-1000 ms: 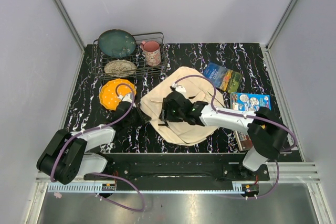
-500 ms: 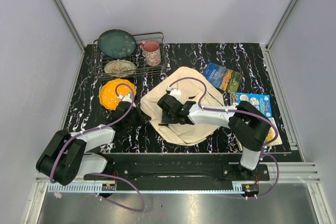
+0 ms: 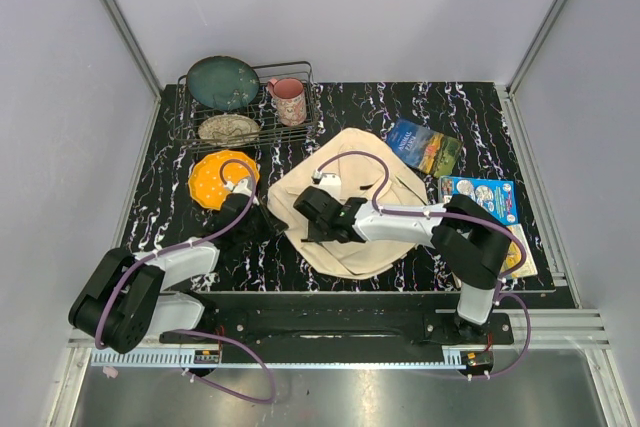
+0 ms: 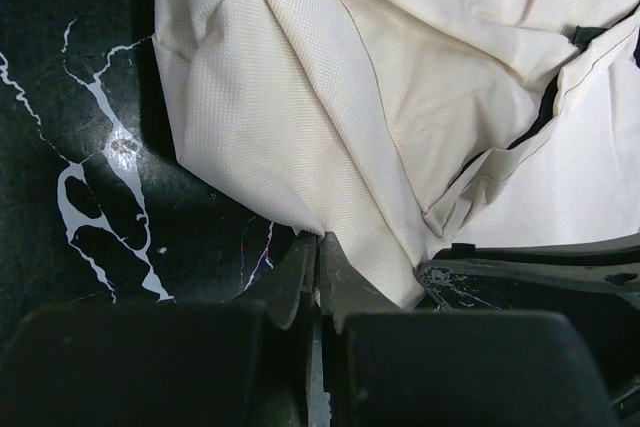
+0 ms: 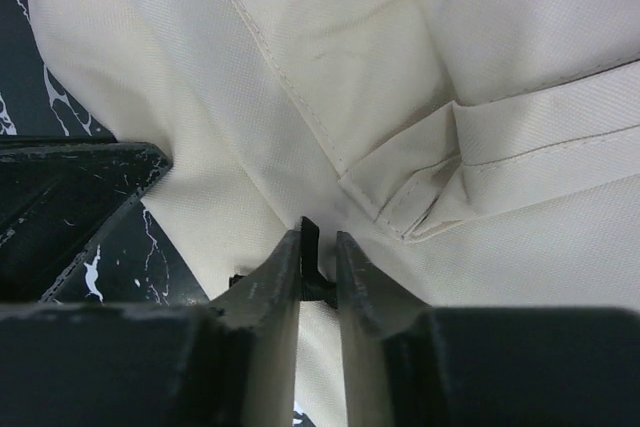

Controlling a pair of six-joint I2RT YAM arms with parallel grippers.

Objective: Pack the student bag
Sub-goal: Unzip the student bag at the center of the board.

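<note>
The cream student bag (image 3: 345,252) lies flat in the middle of the black marble table. My left gripper (image 3: 272,222) sits low at the bag's left edge. In the left wrist view this gripper (image 4: 320,239) is shut, with the corner of the bag (image 4: 300,117) pinched at its tips. My right gripper (image 3: 304,231) reaches across the bag to its left part. In the right wrist view the right gripper (image 5: 319,237) stands narrow over the canvas (image 5: 400,67), with a small black buckle (image 5: 310,242) spanning the slit between its fingers.
A wire dish rack (image 3: 312,117) at the back left holds a green plate (image 3: 222,82), a pink mug (image 3: 290,100) and a patterned bowl (image 3: 229,128). An orange dotted plate (image 3: 210,179) lies left of the bag. Two books (image 3: 424,146) (image 3: 477,192) lie to its right.
My right arm has come down over the bag and its jaws have narrowed onto the black buckle. The left arm has stayed put, still shut.
</note>
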